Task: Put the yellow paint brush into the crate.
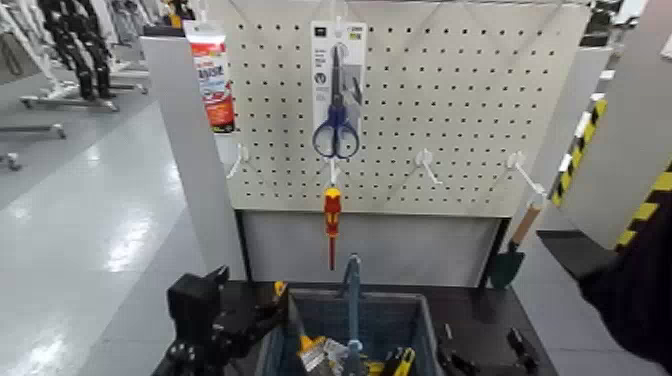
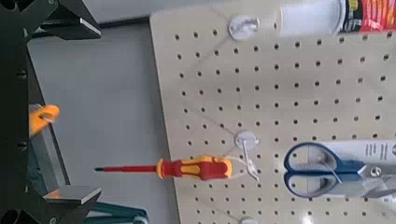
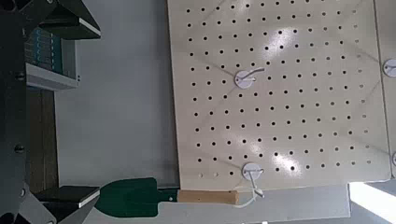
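Brush [image 1: 312, 350]: lies inside the crate [image 1: 425, 325] – yellow part visible at the near left of it, beside the upright handle [image 1: 352, 300].
Left claw [image 1: 215, 320]: just left of the crate, fingers spread wide, holding nothing.
Right claw [image 1: 485, 358]: near right of the crate, low – also wide.
Pegboard [image 1: 450, 110]: screwdriver [image 1: 332, 222], scissors [image 1: 337, 120], trowel [image 1: 510, 255] hang on it.

Screwdriver [image 1: 332, 222], scissors [image 1: 337, 127], trowel [image 1: 510, 258] on pegboard [image 1: 450, 110]

A cream pegboard [image 1: 420, 110] fills the backdrop — pale grey glossy floor [image 1: 90, 230] (streaked with glare) left of it, a hazard-striped panel [image 1: 640, 150] to its right.
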